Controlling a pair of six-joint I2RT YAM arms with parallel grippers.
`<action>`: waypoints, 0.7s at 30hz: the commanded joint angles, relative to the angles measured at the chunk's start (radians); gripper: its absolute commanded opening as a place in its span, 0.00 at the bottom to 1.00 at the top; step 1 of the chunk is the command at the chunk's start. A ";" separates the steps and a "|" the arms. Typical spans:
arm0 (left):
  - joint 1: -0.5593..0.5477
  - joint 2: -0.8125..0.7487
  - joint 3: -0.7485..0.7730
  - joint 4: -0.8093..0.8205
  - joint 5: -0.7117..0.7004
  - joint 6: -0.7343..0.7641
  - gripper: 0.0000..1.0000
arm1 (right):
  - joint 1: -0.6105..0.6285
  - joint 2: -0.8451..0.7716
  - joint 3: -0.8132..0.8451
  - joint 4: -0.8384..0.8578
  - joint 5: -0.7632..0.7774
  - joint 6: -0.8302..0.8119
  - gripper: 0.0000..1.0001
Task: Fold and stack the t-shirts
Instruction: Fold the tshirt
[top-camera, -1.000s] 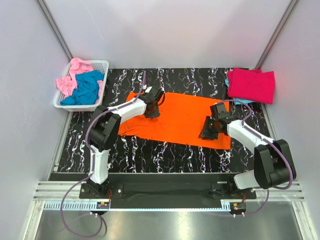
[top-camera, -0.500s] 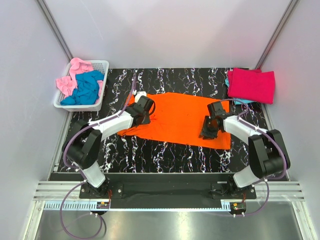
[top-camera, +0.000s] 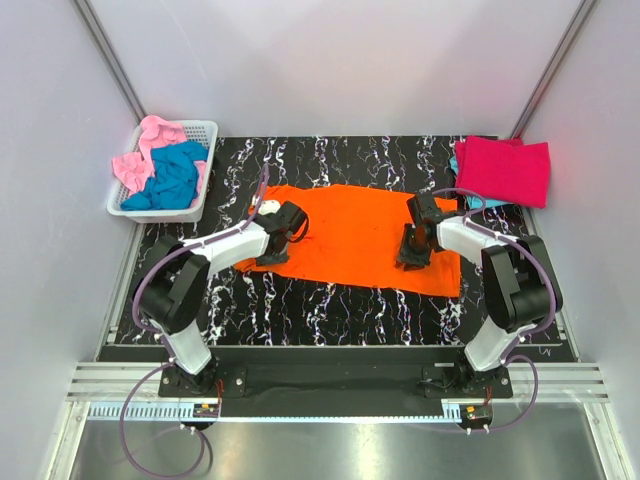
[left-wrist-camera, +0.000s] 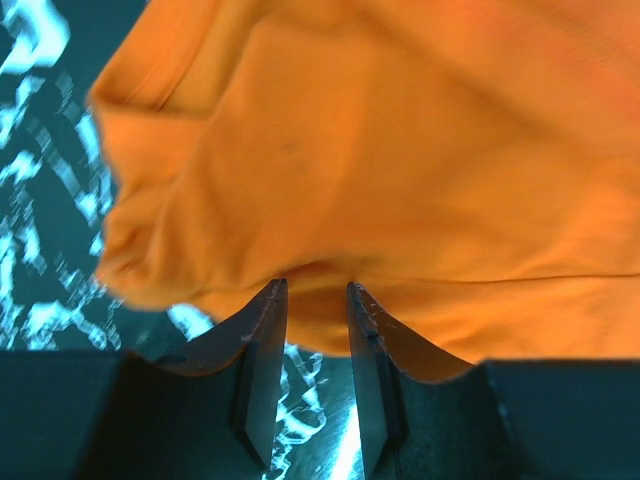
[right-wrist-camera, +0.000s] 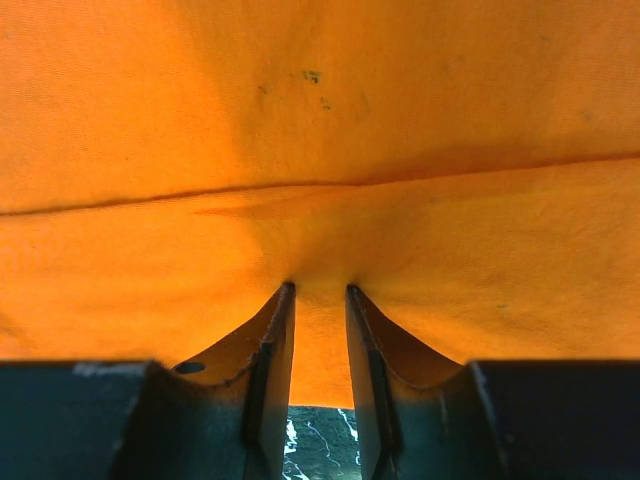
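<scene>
An orange t-shirt (top-camera: 350, 235) lies spread flat on the black marbled table (top-camera: 330, 305). My left gripper (top-camera: 278, 250) is at the shirt's left near edge. In the left wrist view (left-wrist-camera: 310, 288) its jaws are part open just above a puckered fold of the orange cloth (left-wrist-camera: 400, 150). My right gripper (top-camera: 408, 258) is on the shirt's right part near its front edge. In the right wrist view (right-wrist-camera: 320, 290) its jaws are part open at the orange cloth (right-wrist-camera: 320, 120), which creases towards the tips. A folded crimson-pink t-shirt (top-camera: 503, 170) lies at the back right, with a teal edge (top-camera: 482, 203) showing under it.
A white lattice basket (top-camera: 125, 205) stands at the back left, holding a teal blue t-shirt (top-camera: 172, 178) and a light pink t-shirt (top-camera: 150, 135). Grey walls close in the table on three sides. The arm bases sit at the near edge.
My left gripper has moved left and nearer, from the shirt's middle-left to its left near edge. My right gripper has shifted slightly farther back and left on the cloth.
</scene>
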 joint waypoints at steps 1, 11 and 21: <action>0.004 0.002 0.011 -0.132 -0.064 -0.125 0.35 | 0.008 0.046 -0.018 -0.012 0.074 -0.003 0.34; 0.023 -0.041 -0.183 -0.165 0.028 -0.261 0.35 | 0.007 0.017 -0.066 -0.126 0.102 0.035 0.31; 0.021 -0.243 -0.391 -0.180 0.094 -0.327 0.34 | 0.007 -0.011 -0.084 -0.232 0.070 0.109 0.24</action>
